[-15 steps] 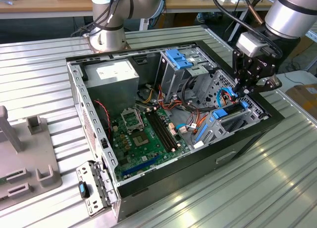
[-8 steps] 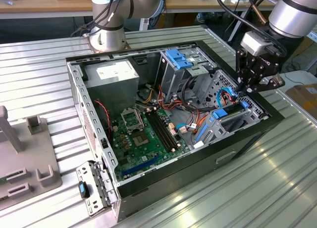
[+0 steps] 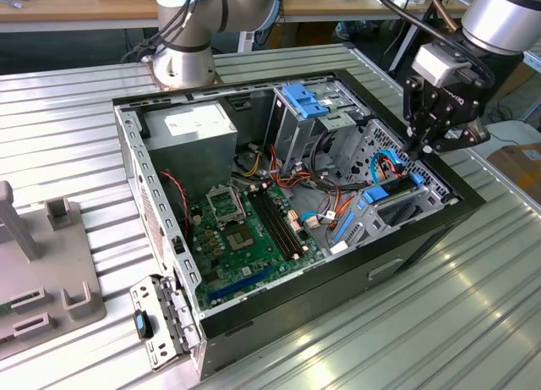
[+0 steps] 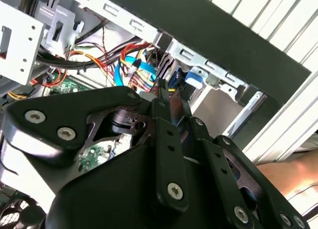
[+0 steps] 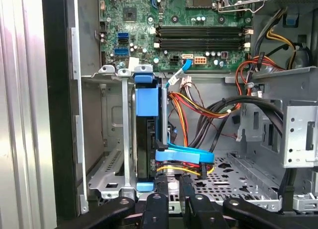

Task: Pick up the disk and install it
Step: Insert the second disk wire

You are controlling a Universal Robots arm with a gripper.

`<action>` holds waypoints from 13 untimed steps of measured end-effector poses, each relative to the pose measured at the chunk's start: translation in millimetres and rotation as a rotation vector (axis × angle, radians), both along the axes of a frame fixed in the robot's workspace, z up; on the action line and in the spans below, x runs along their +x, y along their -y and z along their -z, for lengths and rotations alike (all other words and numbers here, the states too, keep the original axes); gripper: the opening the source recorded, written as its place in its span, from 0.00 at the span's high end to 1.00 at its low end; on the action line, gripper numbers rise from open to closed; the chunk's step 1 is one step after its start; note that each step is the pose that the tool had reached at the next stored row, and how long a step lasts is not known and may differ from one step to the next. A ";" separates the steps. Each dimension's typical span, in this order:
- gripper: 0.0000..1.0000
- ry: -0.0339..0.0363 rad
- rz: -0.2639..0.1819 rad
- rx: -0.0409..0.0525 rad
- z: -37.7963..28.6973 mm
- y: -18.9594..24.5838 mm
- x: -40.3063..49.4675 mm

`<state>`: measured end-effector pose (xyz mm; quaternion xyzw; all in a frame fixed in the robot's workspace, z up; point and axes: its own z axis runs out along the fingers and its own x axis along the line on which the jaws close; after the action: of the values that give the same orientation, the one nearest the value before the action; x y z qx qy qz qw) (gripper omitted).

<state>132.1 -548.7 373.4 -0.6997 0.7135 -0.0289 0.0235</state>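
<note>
The disk [image 5: 145, 139], a dark drive in a bright blue carrier frame, stands on edge in the drive bay at the front corner of the open computer case [image 3: 423, 238]. In the exterior view the disk [image 3: 396, 205] sits just below my gripper [image 3: 420, 151], which hangs over that corner on the exterior view's right. Both wrist views show the gripper [image 5: 173, 184] [image 4: 171, 95] with its fingers drawn close together and nothing held between them. It is beside the disk's near end, apart from it.
A blue data cable [image 5: 184, 155] and a bundle of coloured wires [image 5: 198, 110] run beside the bay. The motherboard [image 3: 245, 229], power supply [image 3: 199, 128] and a lighter blue bracket [image 3: 306, 98] lie deeper in the case. A second arm's base [image 3: 182, 64] stands behind; a grey fixture [image 3: 51, 271] sits on the left.
</note>
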 end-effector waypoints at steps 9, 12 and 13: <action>0.76 0.0309 0.000 0.0000 -9.6 1.9 -24.6; 0.76 0.0311 0.000 0.0002 -9.5 5.8 -28.6; 0.76 0.0311 0.000 0.0000 -9.6 6.1 -29.2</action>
<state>102.9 -554.8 382.9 -0.6990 0.7132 -0.0398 0.0346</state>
